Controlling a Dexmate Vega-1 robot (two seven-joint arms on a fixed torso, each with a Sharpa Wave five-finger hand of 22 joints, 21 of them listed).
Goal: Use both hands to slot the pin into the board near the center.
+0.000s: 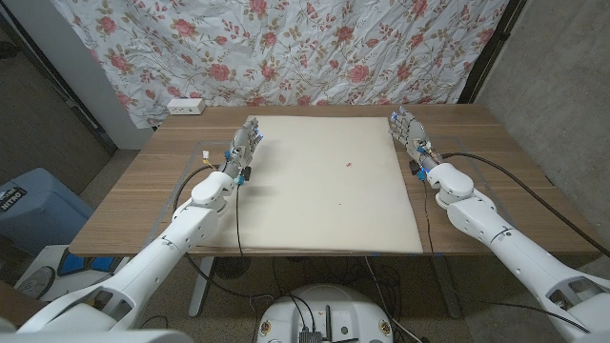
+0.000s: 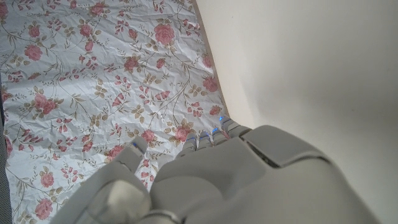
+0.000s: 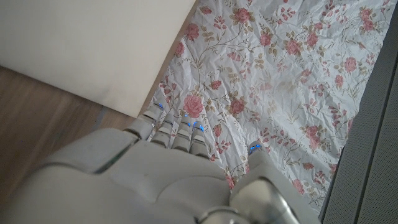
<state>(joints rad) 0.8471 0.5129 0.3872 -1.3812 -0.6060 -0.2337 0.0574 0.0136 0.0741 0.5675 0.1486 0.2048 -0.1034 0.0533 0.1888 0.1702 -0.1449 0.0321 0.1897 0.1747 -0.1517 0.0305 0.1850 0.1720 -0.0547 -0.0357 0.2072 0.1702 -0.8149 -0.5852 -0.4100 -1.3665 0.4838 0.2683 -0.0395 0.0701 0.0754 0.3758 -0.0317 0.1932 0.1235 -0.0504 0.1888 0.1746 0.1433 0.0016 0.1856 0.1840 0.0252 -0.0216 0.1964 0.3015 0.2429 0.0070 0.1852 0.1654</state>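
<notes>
In the head view a large cream rectangular board (image 1: 329, 181) covers the middle of the brown wooden table (image 1: 143, 181), with the tiny red pin (image 1: 349, 164) lying alone on it near the centre, well apart from both hands; the grey left hand (image 1: 244, 148) stands at the board's left edge and the grey right hand (image 1: 410, 131) at its right edge, both empty with fingers extended, while a white power strip (image 1: 185, 106) sits at the table's far left corner before a rose-patterned floral curtain (image 1: 286, 48). The left wrist view looks over the palm of the left hand (image 2: 236, 180), grasping nothing, at the curtain (image 2: 106, 81) and the board's pale surface (image 2: 311, 62). The right wrist view shows the right hand (image 3: 155, 180), also released, above the table's wood (image 3: 50, 112), the board's corner (image 3: 87, 43) and the curtain (image 3: 273, 74).
</notes>
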